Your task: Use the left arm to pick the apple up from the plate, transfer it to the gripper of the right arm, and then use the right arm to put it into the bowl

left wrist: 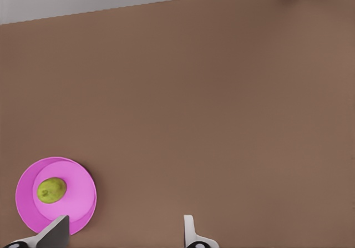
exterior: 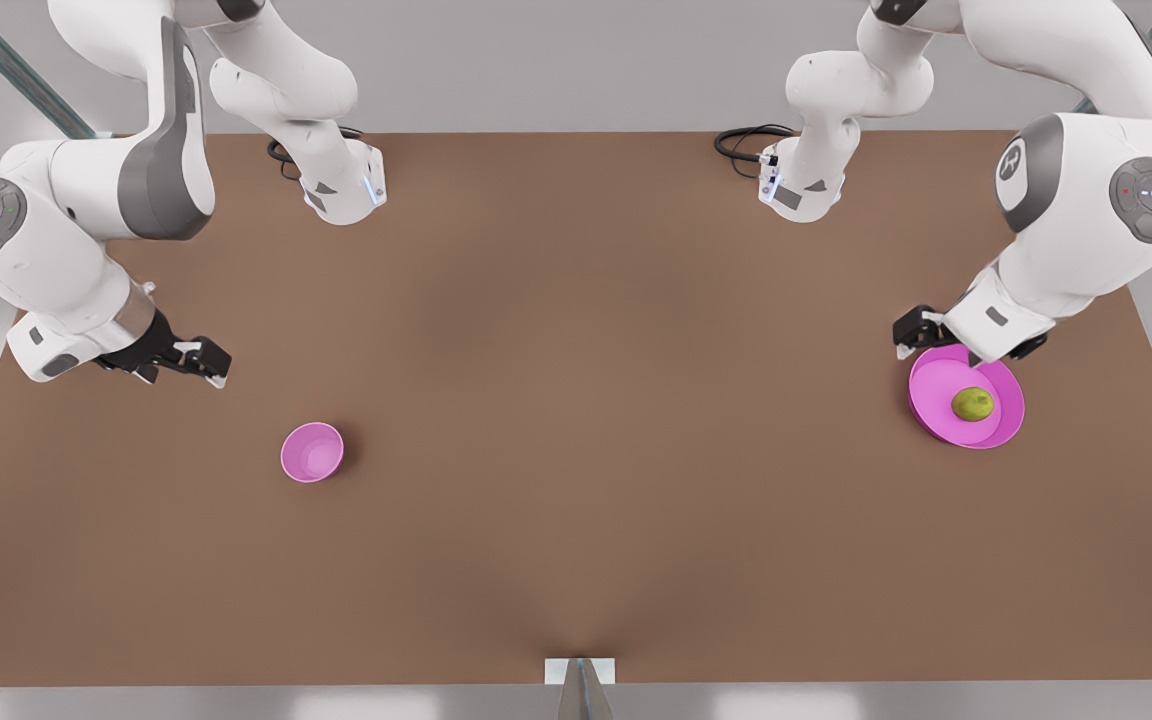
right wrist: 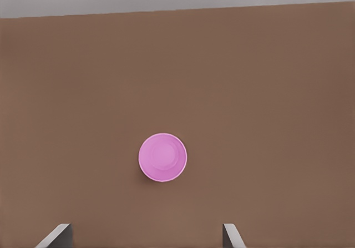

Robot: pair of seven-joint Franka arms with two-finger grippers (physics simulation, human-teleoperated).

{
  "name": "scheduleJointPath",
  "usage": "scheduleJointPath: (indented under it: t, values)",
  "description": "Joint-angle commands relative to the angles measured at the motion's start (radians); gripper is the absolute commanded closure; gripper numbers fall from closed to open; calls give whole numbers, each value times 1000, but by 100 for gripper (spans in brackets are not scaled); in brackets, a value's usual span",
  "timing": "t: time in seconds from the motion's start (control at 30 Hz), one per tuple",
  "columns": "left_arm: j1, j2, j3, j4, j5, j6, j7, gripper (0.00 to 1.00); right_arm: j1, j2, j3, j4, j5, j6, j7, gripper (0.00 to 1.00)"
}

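1 apple (exterior: 973,404) on 1 plate (exterior: 998,428), 1 bowl (exterior: 312,452), left gripper (left wrist: 122,234) & right gripper (right wrist: 145,237) both agape

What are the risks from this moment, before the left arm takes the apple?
1. The apple is round and lies loose on the plate; the open left gripper, above the plate's edge, may push it away.
2. The bowl stands far off near the open right gripper, so the handover happens in mid-air, where the apple may drop.
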Motion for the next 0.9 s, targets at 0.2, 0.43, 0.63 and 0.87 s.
scheduleJointPath:
  t: [0.2,0.43,0.63,0.87]
  values:
    - [254,60,7,-257,-36,284,297,0,0,-1,0,1,1,14,82,0]
    - [368,160,33,-467,-46,658,569,0,3,5,0,-1,1,19,81,0]
    - [419,166,107,-651,-6,910,690,0,2,19,0,-1,1,41,79,0]
    - [471,295,110,-658,-4,982,733,0,0,19,0,-1,-1,42,79,0]
